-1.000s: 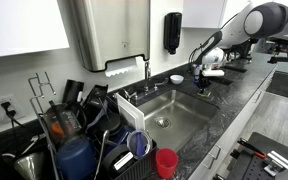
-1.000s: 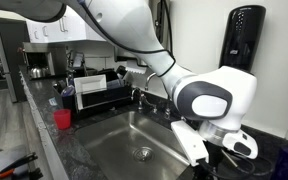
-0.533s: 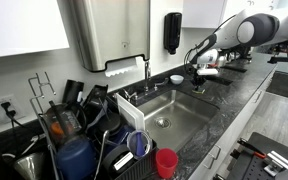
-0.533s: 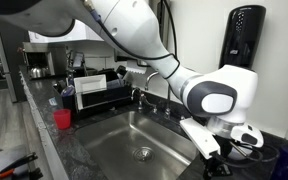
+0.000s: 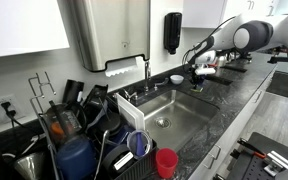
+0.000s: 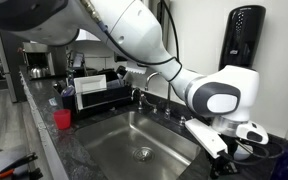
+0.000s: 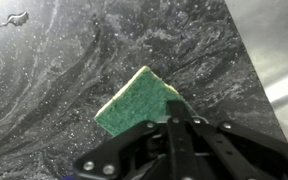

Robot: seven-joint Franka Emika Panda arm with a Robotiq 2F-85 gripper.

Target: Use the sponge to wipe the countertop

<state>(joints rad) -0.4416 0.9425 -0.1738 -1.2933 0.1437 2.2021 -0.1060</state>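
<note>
Your claw (image 7: 174,118) is clamped narrow on the near edge of the green-topped sponge (image 7: 134,100). The sponge juts ahead of the fingertips, low over the swirl-marked dark table (image 7: 54,90). In an exterior view, the steel sink (image 5: 169,112) sits just beside the claw.

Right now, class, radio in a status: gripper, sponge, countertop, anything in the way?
Gripper shut on sponge. Sponge looks down on countertop, beside the sink. Only a small pale mark ahead in wrist view.
</note>
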